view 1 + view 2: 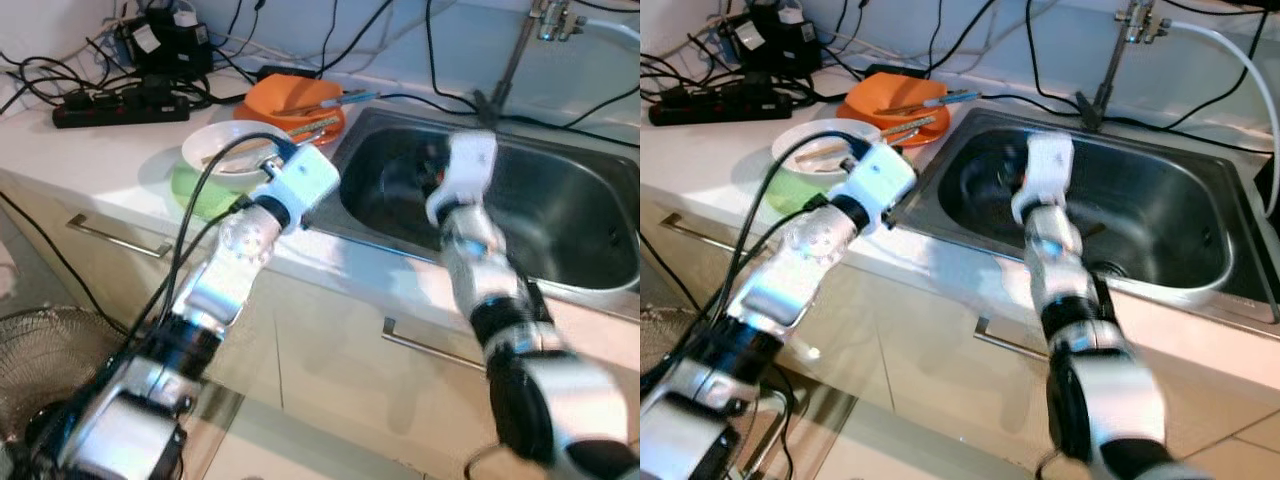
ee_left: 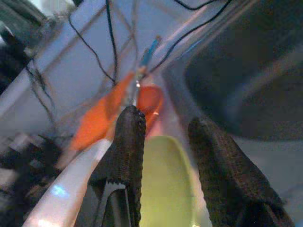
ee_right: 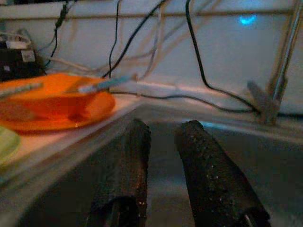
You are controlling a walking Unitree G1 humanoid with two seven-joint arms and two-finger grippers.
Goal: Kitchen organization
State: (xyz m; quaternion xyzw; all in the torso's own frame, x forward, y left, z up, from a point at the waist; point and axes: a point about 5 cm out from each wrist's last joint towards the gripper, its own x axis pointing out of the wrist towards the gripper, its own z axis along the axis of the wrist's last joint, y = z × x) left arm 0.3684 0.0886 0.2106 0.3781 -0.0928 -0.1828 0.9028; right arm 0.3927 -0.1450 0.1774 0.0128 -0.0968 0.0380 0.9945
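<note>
Left gripper [image 2: 163, 156] is hovering over the counter just beside the sink's [image 1: 560, 215] left rim, fingers apart with nothing between them, pointing toward the stacked dishes. White bowl [image 1: 225, 150] is sitting on a green plate [image 1: 195, 195], a utensil lying across it. Behind them an orange plate [image 1: 290, 100] is carrying chopsticks and a blue-handled utensil [image 1: 345, 98], long axes running left to right, blue end toward the sink. Right gripper [image 3: 163, 156] is hovering above the sink basin, fingers slightly apart, empty, aimed at the back wall. Power strip [image 1: 120, 108] and tangled cables are lying at the counter's back; faucet [image 1: 1120, 50] is standing behind the sink.
</note>
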